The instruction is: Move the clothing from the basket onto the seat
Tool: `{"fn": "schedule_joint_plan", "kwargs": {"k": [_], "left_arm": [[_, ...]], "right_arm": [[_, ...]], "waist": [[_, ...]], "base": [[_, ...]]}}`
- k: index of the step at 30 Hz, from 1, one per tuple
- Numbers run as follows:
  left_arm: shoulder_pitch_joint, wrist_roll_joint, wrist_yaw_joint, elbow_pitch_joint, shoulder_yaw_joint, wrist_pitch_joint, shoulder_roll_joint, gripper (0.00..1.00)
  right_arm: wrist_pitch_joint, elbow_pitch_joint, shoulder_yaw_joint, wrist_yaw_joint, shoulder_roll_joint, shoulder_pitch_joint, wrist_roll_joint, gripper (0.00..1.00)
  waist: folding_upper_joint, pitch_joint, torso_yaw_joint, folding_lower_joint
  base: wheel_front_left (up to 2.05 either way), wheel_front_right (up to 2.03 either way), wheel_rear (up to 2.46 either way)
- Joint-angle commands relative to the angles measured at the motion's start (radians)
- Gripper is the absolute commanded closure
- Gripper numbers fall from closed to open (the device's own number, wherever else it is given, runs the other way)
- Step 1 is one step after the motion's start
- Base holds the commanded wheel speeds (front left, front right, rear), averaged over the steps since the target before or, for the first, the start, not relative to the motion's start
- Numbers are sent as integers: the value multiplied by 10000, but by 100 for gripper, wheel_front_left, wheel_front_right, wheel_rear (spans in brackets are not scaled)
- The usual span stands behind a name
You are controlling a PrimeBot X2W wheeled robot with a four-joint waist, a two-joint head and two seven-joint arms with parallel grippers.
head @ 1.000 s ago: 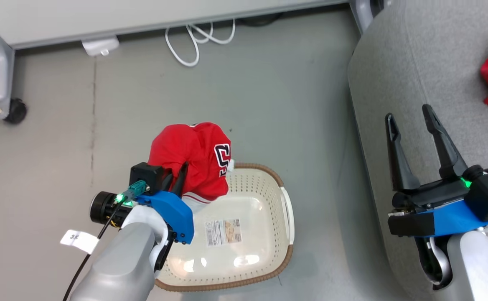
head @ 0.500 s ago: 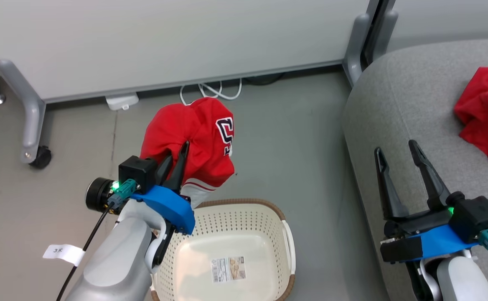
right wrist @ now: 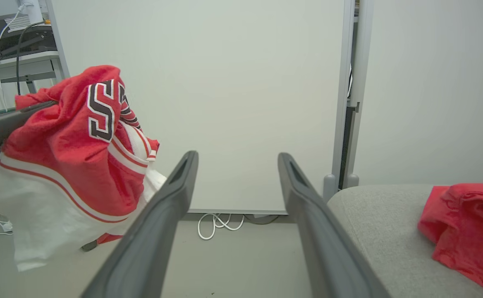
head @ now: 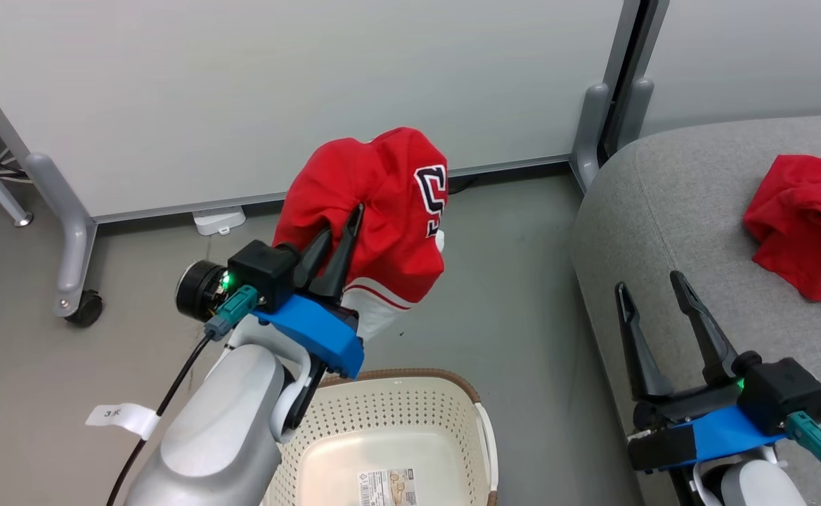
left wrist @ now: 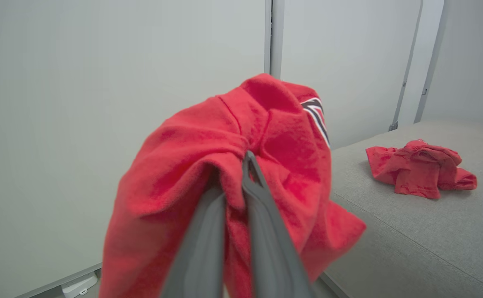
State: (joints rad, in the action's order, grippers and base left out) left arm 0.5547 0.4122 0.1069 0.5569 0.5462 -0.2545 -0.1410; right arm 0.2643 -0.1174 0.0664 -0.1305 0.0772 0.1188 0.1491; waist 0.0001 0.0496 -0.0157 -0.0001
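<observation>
Red-and-white garment clenched in left pincer, seat well off to its right; right pincer released, nearer seat.

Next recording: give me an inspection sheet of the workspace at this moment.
Surface: grey floor; grey woven sofa seat at right.
Job's things: red-and-white striped-trim garment held aloft, clear of the cream perforated basket; plain red garment lying on the seat.
Clutter: printed label inside the basket; white box at the panel's foot.
Claws: left claw shut on the striped-trim garment; right claw open, empty, over the seat's edge.
Cables: black cable along the left arm; white cable loops on the floor.
Surroundings: pale partition panels on grey wheeled legs.
</observation>
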Motion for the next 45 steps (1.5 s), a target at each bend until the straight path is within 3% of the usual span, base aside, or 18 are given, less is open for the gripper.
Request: {"fn": "schedule_joint_plan", "kwargs": {"k": [1,15,23,31,45], "left_arm": [[211,23,41,-108,23,36,14,100],[27,169,-39,-1476,374,613,-75,100],[108,140,-53,-1662,603,730,9,100],[335,106,-30,-1686,878,757,189,100],[601,109,37,-1669,1472,647,516,100]], "right_arm": [[1,-18,7,-5,-28,-151,-52,0],[0,20,210,-5,-139,-293,91,0],[2,-52,1475,-5,306,360,422,0],[0,-1089,2991,-5,561,1500,548,0],[2,-2203,3768,-5,335,2902,990,0]], "waist": [[-1,-29,8,1],[-1,-144,26,1],[-1,-25,165,1],[-1,83,353,1],[-1,227,661,1]], "base": [[0,0,0],[0,0,0],[0,0,0],[0,0,0],[0,0,0]]}}
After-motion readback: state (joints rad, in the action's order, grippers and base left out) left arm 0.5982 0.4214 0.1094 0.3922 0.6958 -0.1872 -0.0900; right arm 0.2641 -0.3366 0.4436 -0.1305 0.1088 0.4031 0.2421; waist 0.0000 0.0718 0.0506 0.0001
